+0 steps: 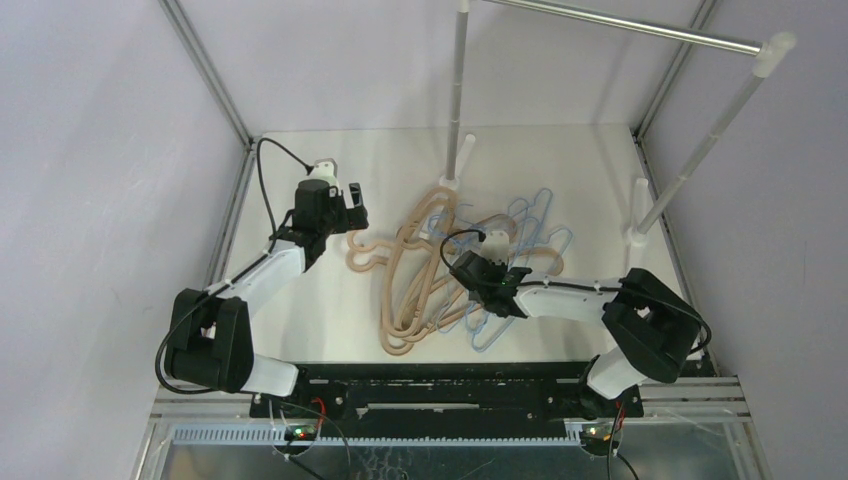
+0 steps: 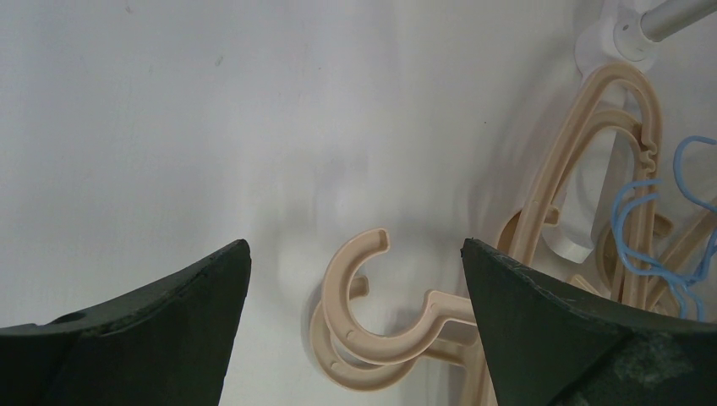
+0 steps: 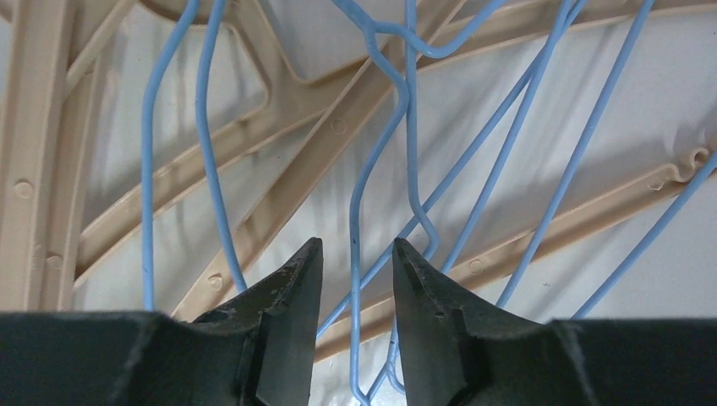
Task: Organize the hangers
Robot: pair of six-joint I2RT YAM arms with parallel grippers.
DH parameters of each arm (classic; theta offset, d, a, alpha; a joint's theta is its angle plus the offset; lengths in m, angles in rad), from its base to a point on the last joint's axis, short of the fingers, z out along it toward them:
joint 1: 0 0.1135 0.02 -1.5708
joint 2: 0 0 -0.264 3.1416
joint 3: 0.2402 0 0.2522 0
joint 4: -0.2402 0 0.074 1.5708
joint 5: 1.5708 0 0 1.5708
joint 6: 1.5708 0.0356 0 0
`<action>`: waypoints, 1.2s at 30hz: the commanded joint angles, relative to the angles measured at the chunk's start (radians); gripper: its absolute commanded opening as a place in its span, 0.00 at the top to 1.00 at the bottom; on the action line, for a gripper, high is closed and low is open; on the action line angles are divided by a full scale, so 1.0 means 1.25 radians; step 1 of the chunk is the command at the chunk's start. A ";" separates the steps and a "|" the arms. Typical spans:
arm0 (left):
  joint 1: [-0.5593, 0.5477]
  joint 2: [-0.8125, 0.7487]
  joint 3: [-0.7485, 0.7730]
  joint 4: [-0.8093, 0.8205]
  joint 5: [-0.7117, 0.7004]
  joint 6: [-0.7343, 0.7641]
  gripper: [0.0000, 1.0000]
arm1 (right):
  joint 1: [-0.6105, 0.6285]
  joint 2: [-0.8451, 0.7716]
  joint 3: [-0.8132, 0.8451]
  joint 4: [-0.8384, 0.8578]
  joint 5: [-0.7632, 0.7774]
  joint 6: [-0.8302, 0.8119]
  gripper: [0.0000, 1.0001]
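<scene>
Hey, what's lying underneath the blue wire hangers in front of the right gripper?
Tan hangers cross beneath the blue wire hangers, on the white table. The right gripper hides whatever lies nearer.

tan hangers point(image 3: 25, 152) | blue wire hangers point(image 3: 411, 127) | one tangled heap, lying flat

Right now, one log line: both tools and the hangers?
left tool: open, over tan hanger hook | right tool: open narrowly, blue hanger wire between fingers | hangers: tangled pile on table
</scene>
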 commanded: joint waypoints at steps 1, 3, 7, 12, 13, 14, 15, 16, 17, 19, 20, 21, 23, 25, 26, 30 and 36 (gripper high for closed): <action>-0.006 -0.019 0.014 0.014 -0.012 0.008 0.01 | -0.020 0.013 -0.005 0.038 0.003 0.003 0.57; -0.007 -0.016 0.015 0.015 -0.010 0.009 0.00 | -0.023 0.017 -0.005 0.043 0.005 -0.002 0.57; -0.006 -0.014 0.015 0.015 -0.011 0.009 0.01 | -0.032 0.030 -0.005 0.050 0.001 -0.006 0.62; -0.006 -0.015 0.014 0.014 -0.010 0.008 0.01 | -0.038 0.042 -0.005 0.058 -0.008 -0.010 0.76; -0.005 -0.017 0.014 0.014 -0.011 0.008 0.01 | -0.039 0.043 -0.005 0.059 -0.009 -0.012 0.78; -0.006 -0.018 0.013 0.014 -0.011 0.009 0.01 | -0.040 0.044 -0.005 0.060 -0.010 -0.015 0.82; -0.005 -0.019 0.013 0.014 -0.012 0.009 0.00 | -0.040 0.043 -0.005 0.061 -0.011 -0.018 0.88; -0.005 -0.019 0.012 0.014 -0.013 0.008 0.01 | -0.040 0.042 -0.005 0.061 -0.010 -0.020 0.96; -0.006 -0.021 0.012 0.014 -0.015 0.010 0.01 | -0.040 0.039 -0.005 0.059 -0.010 -0.022 1.00; -0.005 -0.022 0.011 0.014 -0.017 0.010 0.01 | -0.039 0.028 -0.005 0.055 -0.010 -0.031 1.00; -0.005 -0.023 0.011 0.014 -0.018 0.010 0.01 | -0.037 0.018 -0.005 0.052 -0.009 -0.038 1.00; -0.006 -0.025 0.011 0.014 -0.019 0.010 0.01 | -0.035 0.005 -0.004 0.046 -0.011 -0.046 1.00; -0.006 -0.025 0.010 0.015 -0.022 0.011 0.00 | -0.029 -0.043 0.003 0.020 -0.014 -0.057 1.00; -0.006 -0.027 0.010 0.013 -0.024 0.011 0.01 | -0.020 -0.105 0.009 -0.001 -0.018 -0.076 1.00; -0.005 -0.028 0.010 0.013 -0.026 0.011 0.00 | -0.016 -0.139 0.011 -0.010 -0.021 -0.085 1.00; -0.005 -0.025 0.010 0.013 -0.026 0.010 0.00 | -0.022 -0.281 0.011 -0.022 -0.070 -0.100 1.00; -0.005 -0.024 0.011 0.013 -0.023 0.006 0.01 | -0.114 -0.417 0.021 0.004 -0.191 -0.131 1.00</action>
